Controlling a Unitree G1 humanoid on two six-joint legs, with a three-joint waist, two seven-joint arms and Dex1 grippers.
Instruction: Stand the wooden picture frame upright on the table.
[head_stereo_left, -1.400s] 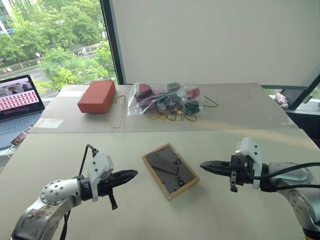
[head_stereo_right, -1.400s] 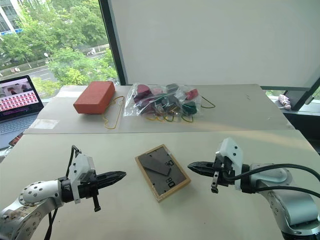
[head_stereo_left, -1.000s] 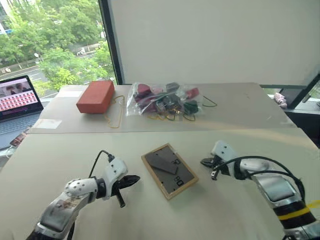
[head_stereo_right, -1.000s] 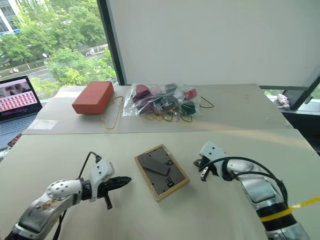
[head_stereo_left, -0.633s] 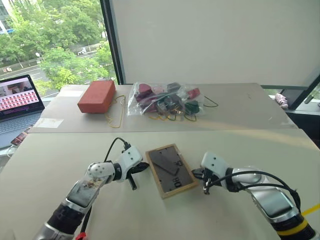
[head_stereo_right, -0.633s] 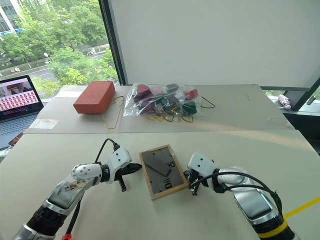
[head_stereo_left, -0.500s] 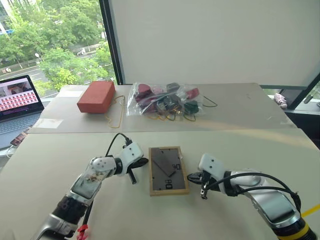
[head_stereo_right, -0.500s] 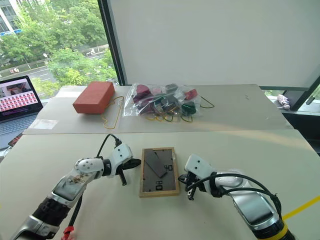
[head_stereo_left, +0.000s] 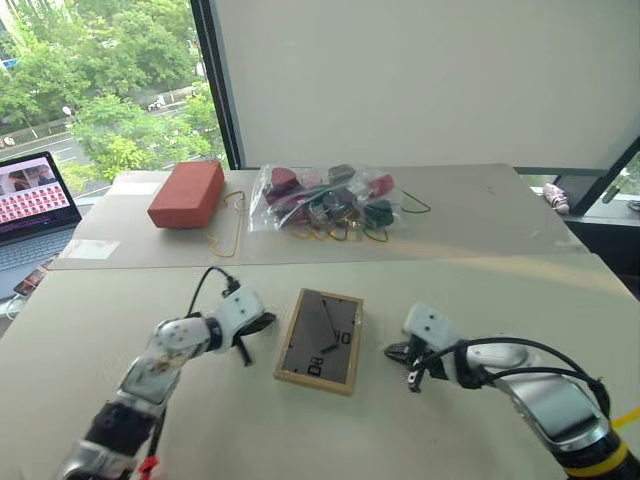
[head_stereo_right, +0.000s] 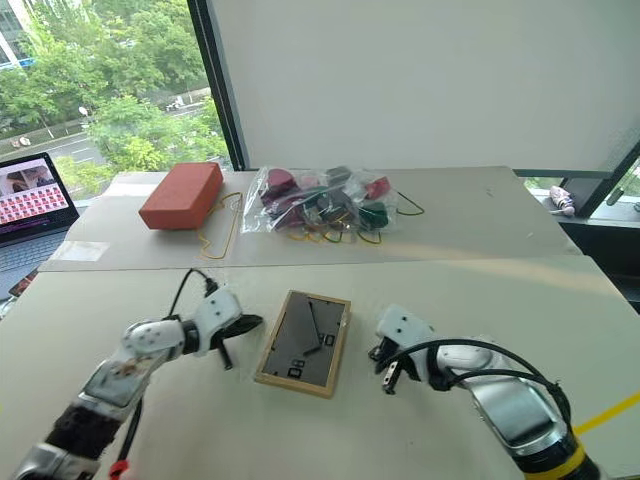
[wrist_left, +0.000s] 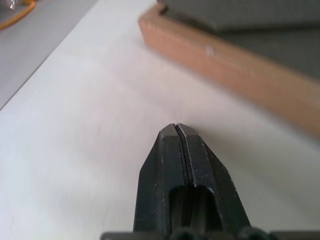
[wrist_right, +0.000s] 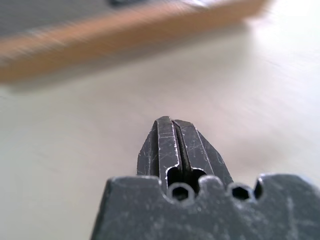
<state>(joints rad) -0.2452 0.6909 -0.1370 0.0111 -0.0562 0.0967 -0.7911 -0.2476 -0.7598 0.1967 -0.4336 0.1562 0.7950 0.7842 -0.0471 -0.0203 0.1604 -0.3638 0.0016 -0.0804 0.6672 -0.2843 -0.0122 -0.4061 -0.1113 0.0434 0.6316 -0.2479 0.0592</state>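
From the head cameras, the wooden picture frame (head_stereo_left: 320, 341) is lying flat on the beige surface (head_stereo_left: 440, 290), backboard up, sitting between the two arms. The left tool (head_stereo_left: 268, 321) is down low just beside the frame's left edge, and the right tool (head_stereo_left: 392, 351) is near its right edge — neither looks to be touching it. Further back there's a red block (head_stereo_left: 186, 194), a clear bag of bits (head_stereo_left: 325, 200) and a laptop (head_stereo_left: 30, 208) off to the left. Left wrist view: tool (wrist_left: 177, 128) pinched closed on nothing, frame's wooden edge just ahead. Right wrist view: same deal — tool (wrist_right: 171, 121) closed and empty, with the frame's edge beyond it.
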